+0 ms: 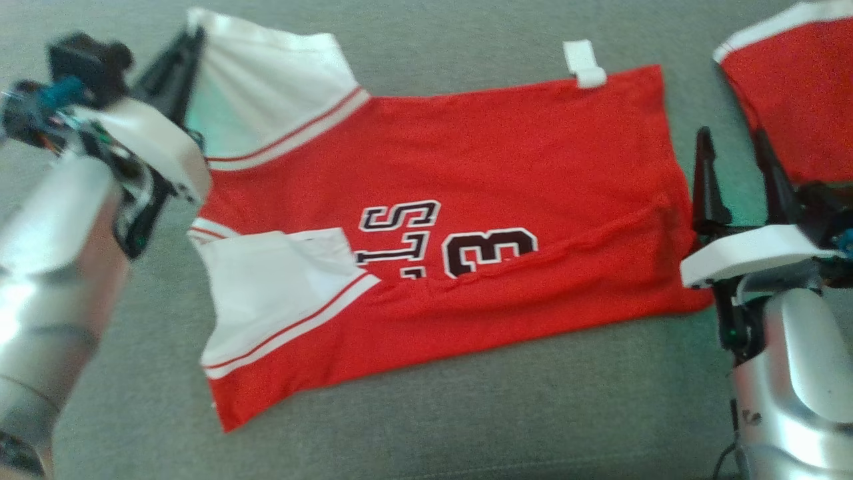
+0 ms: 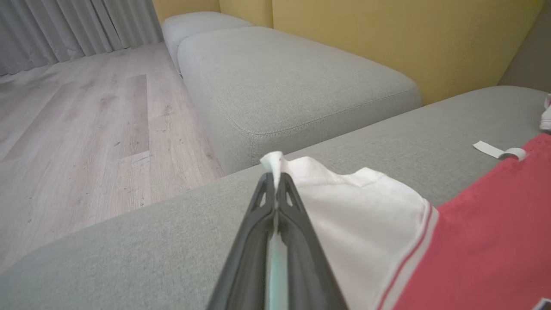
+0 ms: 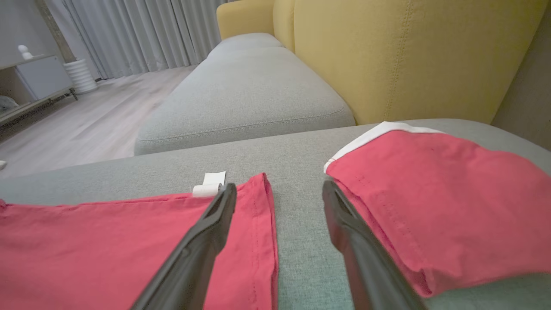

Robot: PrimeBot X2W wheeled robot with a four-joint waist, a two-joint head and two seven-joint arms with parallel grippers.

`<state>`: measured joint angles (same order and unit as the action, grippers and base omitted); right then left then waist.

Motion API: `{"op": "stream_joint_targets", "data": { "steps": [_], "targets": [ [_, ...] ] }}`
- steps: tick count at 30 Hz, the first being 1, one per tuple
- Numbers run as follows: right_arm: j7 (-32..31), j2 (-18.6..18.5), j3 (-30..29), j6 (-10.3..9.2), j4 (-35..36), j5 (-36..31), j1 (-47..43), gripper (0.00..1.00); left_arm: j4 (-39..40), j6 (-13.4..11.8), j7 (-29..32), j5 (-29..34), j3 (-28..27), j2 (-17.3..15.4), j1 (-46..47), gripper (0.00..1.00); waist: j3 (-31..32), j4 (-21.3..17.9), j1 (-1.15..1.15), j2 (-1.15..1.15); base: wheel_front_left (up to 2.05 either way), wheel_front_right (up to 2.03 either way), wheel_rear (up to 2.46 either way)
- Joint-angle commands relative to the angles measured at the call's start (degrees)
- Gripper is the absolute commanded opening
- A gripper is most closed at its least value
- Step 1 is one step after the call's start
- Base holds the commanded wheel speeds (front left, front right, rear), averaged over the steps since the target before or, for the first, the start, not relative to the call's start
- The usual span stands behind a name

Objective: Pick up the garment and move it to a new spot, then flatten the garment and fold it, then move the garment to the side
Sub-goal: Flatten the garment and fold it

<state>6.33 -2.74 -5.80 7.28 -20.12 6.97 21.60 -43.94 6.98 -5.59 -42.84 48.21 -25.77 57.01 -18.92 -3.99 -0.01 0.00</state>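
Spreading across the head view, the grey sofa cushion (image 1: 466, 413) carries everything here. On it lies the red jersey (image 1: 520, 153), stretched from centre-left to centre-right of the frame. Dark lettering and a number 3 show near its middle, and its lower part is folded up in a long ridge. Up in the top right corner sits a second red garment (image 1: 793, 100) with white trim, a strip of grey cushion between it and the jersey.

Over to the upper left: the left gripper (image 1: 190, 40) has its fingers pressed together, clamped on the corner of the upper white sleeve (image 1: 266, 87). The left wrist view backs that up, a peak of white cloth pinched at the tips and raised off the cushion.

At the right edge, the right gripper (image 1: 732, 143) has its fingers spread apart and holds nothing, just beside the jersey's right hem. The lower white sleeve (image 1: 266, 300) lies folded in over the jersey at lower left. Smallest of all, a white tag (image 1: 585, 63) pokes out from the jersey's top edge.
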Motion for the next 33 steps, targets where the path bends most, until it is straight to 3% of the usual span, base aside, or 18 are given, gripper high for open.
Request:
{"op": "stream_joint_targets", "data": {
  "steps": [1,11,16,29,30,31,33],
  "targets": [
    [-1.12,-0.14,0.26,0.21,2.17,-1.49,0.38,1.0,3.09,-0.73,-1.04,0.33,-1.47,-2.08,0.24,0.0,2.32,2.9,0.01,0.0,0.0,0.0,0.0],
    [-13.14,-0.44,-3.28,0.21,-1.42,-6.68,7.05,1.0,21.6,-5.72,-0.72,0.47,0.25,-4.58,-9.45,0.0,3.25,7.18,0.01,0.0,0.0,0.0,0.0],
    [-17.75,-3.67,-4.82,0.21,-8.89,-8.92,13.13,1.0,30.54,-8.58,1.23,0.54,0.87,-5.72,-12.05,0.0,1.75,8.88,0.01,0.0,0.0,0.0,0.0],
    [-19.11,-9.22,-5.59,0.21,-28.99,-13.33,26.08,1.0,38.57,-10.87,3.85,0.95,0.86,-6.92,-11.08,0.0,-3.71,11.43,0.01,0.0,0.0,0.0,0.0],
    [-19.23,-9.54,-5.29,0.21,-30.28,-13.58,26.82,0.89,38.64,-10.86,3.91,0.97,0.79,-6.97,-10.83,0.0,-4.05,11.45,0.01,0.0,0.0,0.0,0.0],
    [-19.2,-9.9,-4.91,0.21,-31.34,-13.77,27.59,0.03,38.58,-10.8,3.94,0.96,0.71,-7.01,-10.55,0.0,-4.31,11.42,0.01,0.0,0.0,0.0,0.0],
    [-18.31,-10.86,-4.01,0.21,-32.8,-14.1,29.38,0.0,38.24,-10.66,4.02,0.92,0.51,-7.04,-9.88,0.0,-4.66,11.23,0.01,0.0,0.0,0.0,0.0]
  ]
}}
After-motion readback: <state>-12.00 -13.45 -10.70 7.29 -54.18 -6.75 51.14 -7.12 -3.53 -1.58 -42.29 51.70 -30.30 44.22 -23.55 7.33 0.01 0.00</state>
